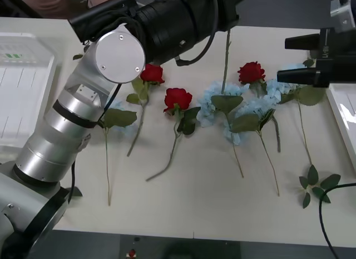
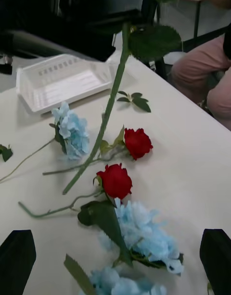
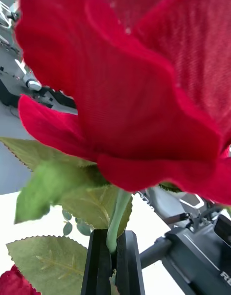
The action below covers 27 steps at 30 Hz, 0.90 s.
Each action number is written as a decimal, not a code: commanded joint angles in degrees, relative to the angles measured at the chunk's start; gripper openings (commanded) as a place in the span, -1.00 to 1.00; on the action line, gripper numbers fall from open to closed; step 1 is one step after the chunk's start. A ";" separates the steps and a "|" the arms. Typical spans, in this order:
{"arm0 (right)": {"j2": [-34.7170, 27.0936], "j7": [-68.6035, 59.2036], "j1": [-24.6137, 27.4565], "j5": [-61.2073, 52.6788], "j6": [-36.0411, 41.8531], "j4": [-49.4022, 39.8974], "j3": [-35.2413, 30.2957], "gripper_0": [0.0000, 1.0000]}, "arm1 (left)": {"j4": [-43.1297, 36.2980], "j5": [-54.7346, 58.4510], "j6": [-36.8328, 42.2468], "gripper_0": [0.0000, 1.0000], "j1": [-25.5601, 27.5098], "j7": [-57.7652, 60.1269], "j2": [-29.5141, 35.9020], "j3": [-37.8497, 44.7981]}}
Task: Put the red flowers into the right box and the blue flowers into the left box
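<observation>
Left gripper: its black fingers are clamped on the green stem just under a red rose bloom, which is held lifted above the table; the stem is seen hanging down past the left arm in the front view.

Right gripper: held above the table's right side, black fingers spread wide apart, nothing between them.

Red flowers on the table: three roses are laid flat, at and, stems trailing toward the robot.

Blue flowers: pale clusters are lying in the middle and right of the table, overlapping one another's leaves; one more is partly hidden behind the left arm.

Left box: set at the table's left edge, slatted bottom showing.

Right box: seen partly at the right edge.

Leaf sprig: lying near the right front of the table.
</observation>
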 commanded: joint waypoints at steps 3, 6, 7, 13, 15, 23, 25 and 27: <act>2.82 -1.48 -5.82 1.65 -2.61 3.45 2.27 1.00 | -0.98 0.30 -0.45 -1.00 -1.88 1.71 -0.09 0.56; 3.70 -1.57 -6.88 2.79 -4.99 4.33 3.76 1.00 | -0.98 0.30 -0.45 -1.00 -1.88 1.71 -0.09 0.56; 4.05 -1.65 -7.49 3.06 -6.04 4.86 4.46 1.00 | -0.98 0.30 -0.45 -1.00 -1.88 1.71 -0.09 0.56; 5.54 -1.30 -10.04 3.14 -8.94 9.16 7.28 1.00 | -0.98 0.30 -0.45 -1.00 -1.88 1.71 -0.09 0.56; 5.81 -1.39 -10.48 3.14 -9.82 9.87 8.24 1.00 | -0.98 0.30 -0.45 -1.00 -1.88 1.71 -0.09 0.56; 6.42 -2.36 -10.57 3.06 -12.90 9.95 11.58 -0.59 | -0.98 0.30 -0.45 -1.00 -1.88 1.71 -0.09 0.56; 6.51 -2.62 -10.57 3.14 -12.90 9.95 11.58 -0.88 | -0.98 0.30 -0.45 -1.00 -1.88 1.71 -0.09 0.56; 6.60 -2.97 -10.57 3.06 -12.72 9.95 11.67 -0.96 | -0.98 0.30 -0.45 -1.00 -1.88 1.71 -0.09 0.56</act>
